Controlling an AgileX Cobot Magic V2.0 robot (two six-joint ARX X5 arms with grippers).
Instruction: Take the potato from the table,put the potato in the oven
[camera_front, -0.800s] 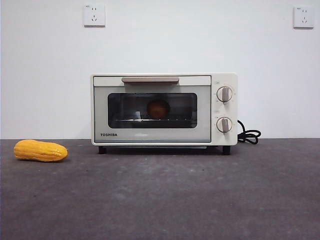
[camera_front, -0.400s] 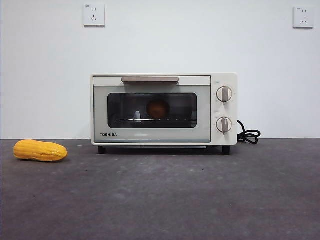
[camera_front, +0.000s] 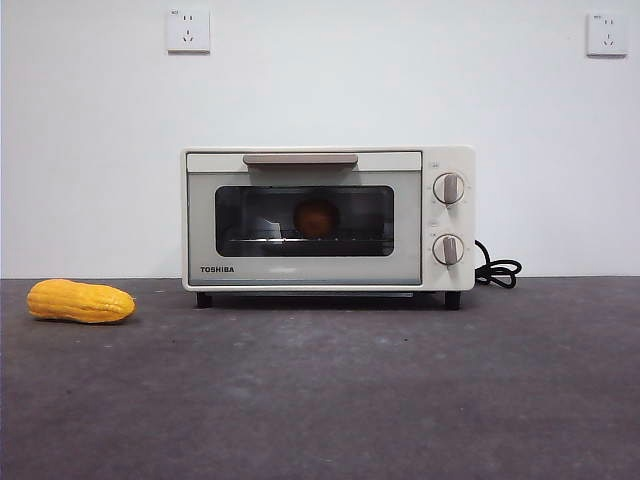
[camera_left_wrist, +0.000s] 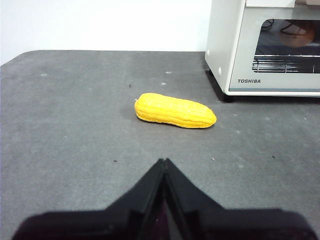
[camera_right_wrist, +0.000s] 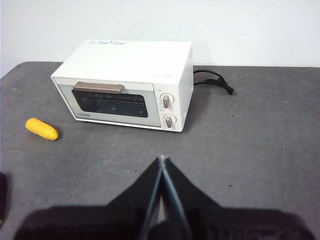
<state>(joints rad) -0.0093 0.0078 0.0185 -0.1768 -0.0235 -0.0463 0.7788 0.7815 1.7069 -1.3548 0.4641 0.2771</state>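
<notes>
I found the potato (camera_front: 316, 217) already inside the Toshiba toaster oven (camera_front: 300, 272), resting on the wire rack behind the glass door, which was shut with its beige handle (camera_front: 300, 159) up against the top edge. I judged the task complete, which explained why both arms were parked well back from the oven. My left gripper (camera_left_wrist: 164, 165) hung over the table (camera_front: 400, 400) with its jaws pressed together on nothing, the corn cob (camera_left_wrist: 174, 110) lying just ahead of it, untouched. My right gripper (camera_right_wrist: 162, 162) was likewise pinched closed and empty, looking across open table at the oven's knobs (camera_right_wrist: 166, 100) and black cord (camera_right_wrist: 212, 80).
</notes>
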